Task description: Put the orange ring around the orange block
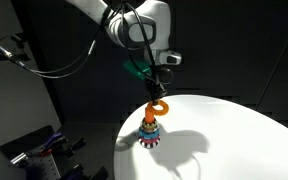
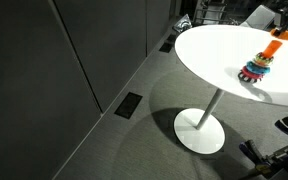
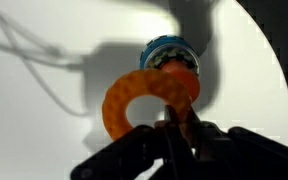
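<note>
Pinched in fingers (image 3: 176, 135), orange ring (image 3: 119, 100) — above orange block (image 1: 150, 114).

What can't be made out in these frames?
- Orange block: tiny in both exterior views. In the wrist view the orange ring covers part of it.
- Whether the ring's hole lines up with the block: no view settles it.
- Gripper: dark and blurred in the wrist view, so its contact with the ring is unclear.
- Arm: cut off by the frame's right edge in an exterior view.
</note>
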{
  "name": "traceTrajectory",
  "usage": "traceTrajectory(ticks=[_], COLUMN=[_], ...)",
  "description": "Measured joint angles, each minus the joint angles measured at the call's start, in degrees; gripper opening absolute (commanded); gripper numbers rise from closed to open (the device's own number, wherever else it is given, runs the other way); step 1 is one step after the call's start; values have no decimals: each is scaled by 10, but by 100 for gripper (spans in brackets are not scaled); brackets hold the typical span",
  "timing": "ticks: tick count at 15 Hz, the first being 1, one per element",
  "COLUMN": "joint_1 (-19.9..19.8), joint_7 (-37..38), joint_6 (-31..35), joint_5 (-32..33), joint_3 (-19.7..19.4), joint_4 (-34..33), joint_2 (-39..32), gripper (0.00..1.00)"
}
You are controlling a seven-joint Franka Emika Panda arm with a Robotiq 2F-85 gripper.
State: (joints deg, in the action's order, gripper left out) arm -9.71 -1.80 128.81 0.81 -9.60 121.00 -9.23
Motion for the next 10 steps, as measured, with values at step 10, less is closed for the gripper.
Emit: traceTrajectory(ticks=[10], joint_1=[0], joint_7=[-1], joint_6=[0], joint_5=[0], joint_3=[9], joint_4=[16], joint_2=[10], gripper=[5])
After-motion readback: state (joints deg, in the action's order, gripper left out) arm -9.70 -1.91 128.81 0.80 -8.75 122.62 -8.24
